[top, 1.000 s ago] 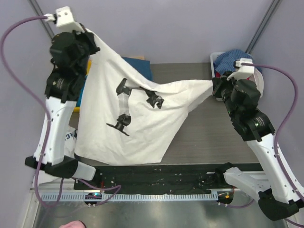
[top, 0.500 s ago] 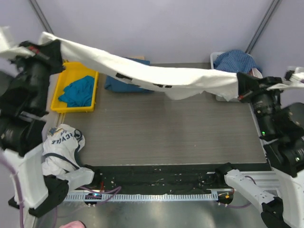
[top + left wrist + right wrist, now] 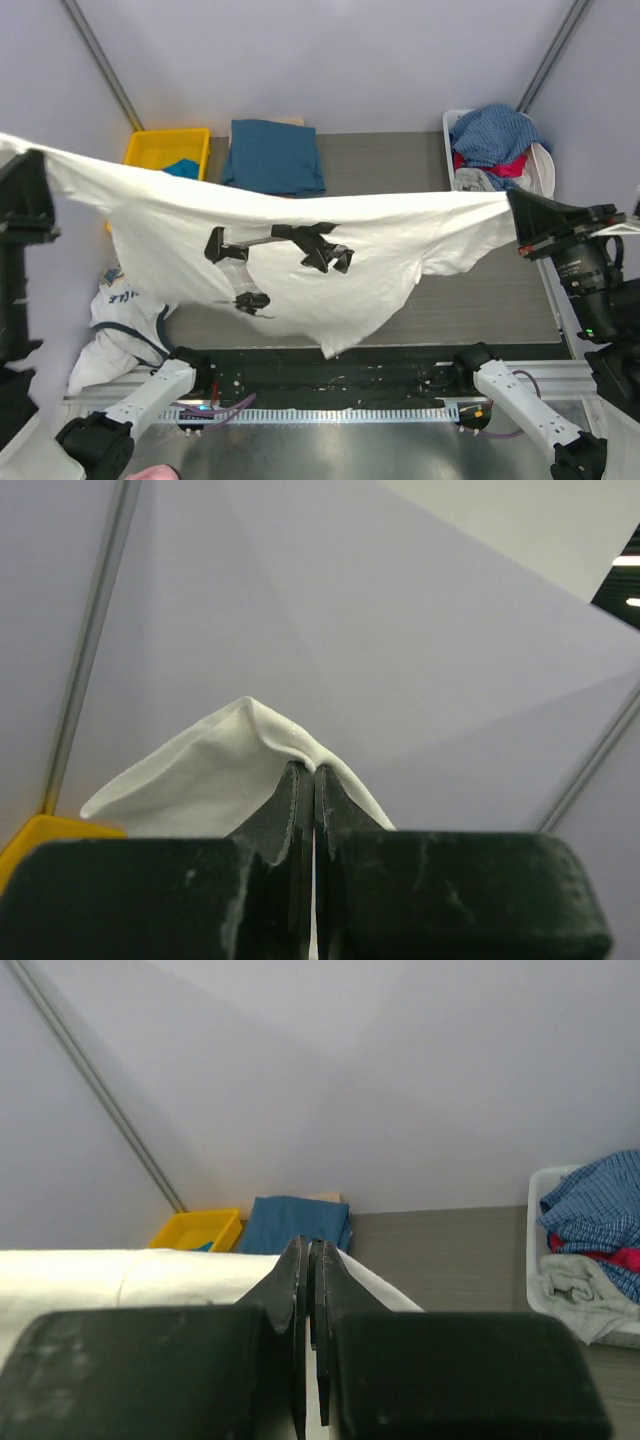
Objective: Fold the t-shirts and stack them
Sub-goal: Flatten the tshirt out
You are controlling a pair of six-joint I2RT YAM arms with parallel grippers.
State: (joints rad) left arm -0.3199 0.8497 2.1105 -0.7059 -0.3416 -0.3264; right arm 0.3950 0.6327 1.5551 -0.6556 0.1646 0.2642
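The large white t-shirt (image 3: 300,215) with black graphic marks hangs stretched in the air above the table, held by two corners. My left gripper (image 3: 35,165) is shut on its left corner, and white cloth (image 3: 215,770) bulges over the fingertips (image 3: 314,770) in the left wrist view. At the far right, my right gripper (image 3: 515,205) is shut on the other corner, with the cloth (image 3: 130,1275) running off to the left of its jaws (image 3: 311,1245). The dark blue t-shirt (image 3: 273,155) lies folded flat at the back of the table and shows again (image 3: 295,1222) in the right wrist view.
A yellow bin (image 3: 165,145) holding teal cloth sits at the back left. A white basket (image 3: 449,125) heaped with blue and red clothes stands at the back right. A crumpled white garment with lettering (image 3: 120,320) lies at the front left, partly under the hanging shirt.
The white t-shirt, draped open between the arms a second ago and then pulled taut high up, now hangs lower and spread wide. Both arms have swung outward to the frame edges.
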